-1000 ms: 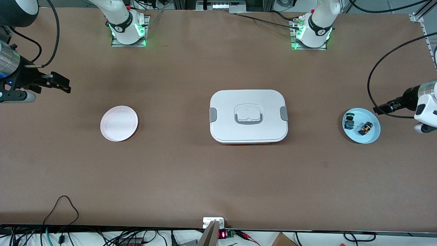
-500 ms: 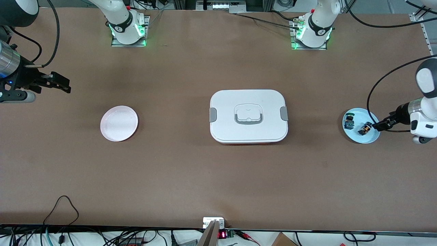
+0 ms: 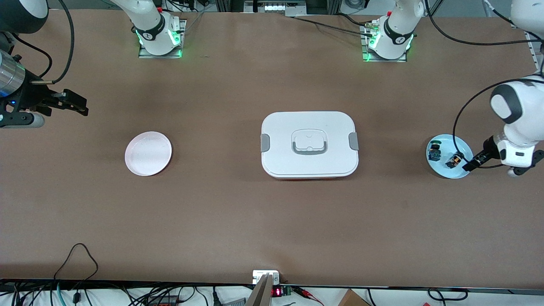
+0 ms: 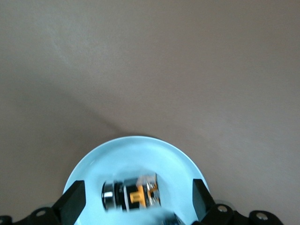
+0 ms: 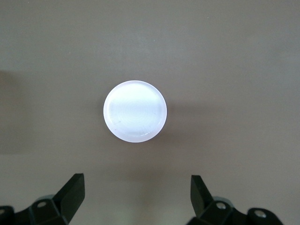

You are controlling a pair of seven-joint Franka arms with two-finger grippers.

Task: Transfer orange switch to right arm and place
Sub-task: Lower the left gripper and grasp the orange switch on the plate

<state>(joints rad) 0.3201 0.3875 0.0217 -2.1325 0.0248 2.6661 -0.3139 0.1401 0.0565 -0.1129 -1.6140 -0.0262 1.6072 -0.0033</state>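
The orange switch (image 3: 453, 160) lies on its side on the light blue plate (image 3: 444, 171) at the left arm's end of the table. In the left wrist view the switch (image 4: 133, 195) lies between my open fingers, on the plate (image 4: 140, 154). My left gripper (image 3: 469, 165) is open and above the plate's edge, not yet down at the switch. My right gripper (image 3: 78, 106) is open and empty, waiting in the air at the right arm's end of the table. A pink plate (image 3: 148, 153) lies on the table; it also shows in the right wrist view (image 5: 135, 111).
A green-capped, blue-bodied part (image 3: 434, 151) lies on the same blue plate, beside the orange switch. A white lidded box (image 3: 309, 144) with grey clasps stands in the middle of the table. Cables run along the edge nearest the front camera.
My left gripper has come down toward the blue plate and is still moving, above its edge. The right arm has not moved.
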